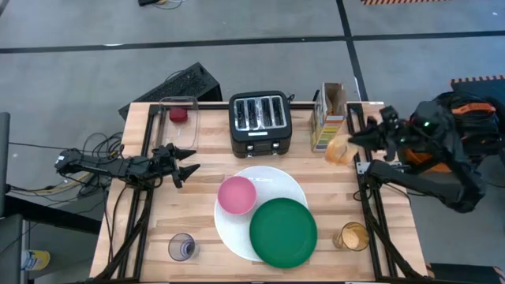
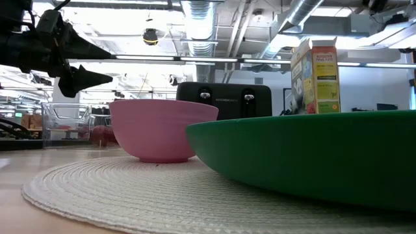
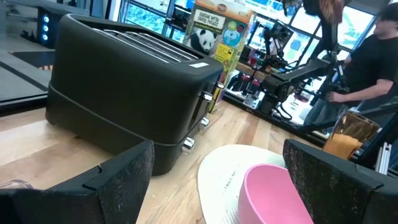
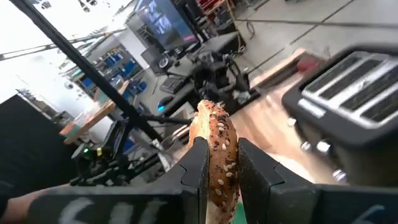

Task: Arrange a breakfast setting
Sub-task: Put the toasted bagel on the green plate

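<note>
A large white placemat (image 1: 272,183) lies at the table's middle front. On it rest a pink bowl (image 1: 237,195) and a dark-green plate (image 1: 283,232). A red food piece (image 1: 180,114) lies in a clear container at the back left. Clear tumblers stand at the front left (image 1: 181,247) and front right (image 1: 352,236). My right gripper (image 1: 351,142) is at the right edge beside a carton, shut on a toasted bagel (image 4: 217,149). My left gripper (image 1: 188,167) stands open left of the white placemat, with nothing between its fingers (image 3: 118,180). My right gripper pinches the seeded bagel between its two fingers (image 4: 194,168), one on each broad face (image 4: 219,163). The fingers reach roughly level from the table's right side. The bagel stands on edge, rising past the fingertips, lifted clear above the table.
A black four-slot toaster (image 1: 260,122) stands at the back middle, with a cereal box (image 1: 329,118) to its right. The clear container (image 1: 181,118) sits at the back left. A person (image 3: 373,56) stands beyond the table's right side.
</note>
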You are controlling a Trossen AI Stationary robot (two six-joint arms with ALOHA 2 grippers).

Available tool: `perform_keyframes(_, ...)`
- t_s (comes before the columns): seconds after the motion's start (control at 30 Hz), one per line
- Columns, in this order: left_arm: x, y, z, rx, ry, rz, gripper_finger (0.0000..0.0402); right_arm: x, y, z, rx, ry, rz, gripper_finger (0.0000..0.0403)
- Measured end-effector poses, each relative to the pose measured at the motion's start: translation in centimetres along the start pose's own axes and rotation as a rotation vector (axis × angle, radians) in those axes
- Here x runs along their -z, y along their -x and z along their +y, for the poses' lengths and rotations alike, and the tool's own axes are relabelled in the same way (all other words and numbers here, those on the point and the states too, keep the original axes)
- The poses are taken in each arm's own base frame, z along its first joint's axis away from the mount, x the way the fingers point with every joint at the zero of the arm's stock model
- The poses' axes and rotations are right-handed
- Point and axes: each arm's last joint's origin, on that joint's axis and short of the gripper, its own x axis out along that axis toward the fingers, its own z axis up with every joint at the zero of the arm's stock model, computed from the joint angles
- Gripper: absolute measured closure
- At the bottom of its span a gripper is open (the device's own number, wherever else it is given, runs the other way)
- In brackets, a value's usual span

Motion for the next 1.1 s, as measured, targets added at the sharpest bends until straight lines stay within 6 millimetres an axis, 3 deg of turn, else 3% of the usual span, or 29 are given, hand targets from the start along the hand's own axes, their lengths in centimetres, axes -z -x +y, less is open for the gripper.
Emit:
perform_keyframes(0.3, 0.0, 0.0, 0.0, 0.000, 0.000, 0.000, 0.0058, 4.8, -1.6, -3.3, -0.095, -0.117, 0.046, 0.0321)
perform_keyframes(0.5, 0.0, 0.0, 0.0, -0.003, 0.001, -0.001, 0.0058, 6.9, -3.0, -4.6, -0.152, -0.129, 0.147, 0.0321)
perform_keyframes(0.73, 0.0, 0.0, 0.0, -0.004, 0.001, -0.002, 0.0058, 9.1, -5.2, -5.6, -0.270, -0.172, 0.145, 0.0321)
perform_keyframes(1.1, 0.0, 0.0, 0.0, -0.004, 0.000, -0.002, 0.0058, 12.9, -6.9, -5.6, -0.252, -0.312, 0.234, 0.0321)
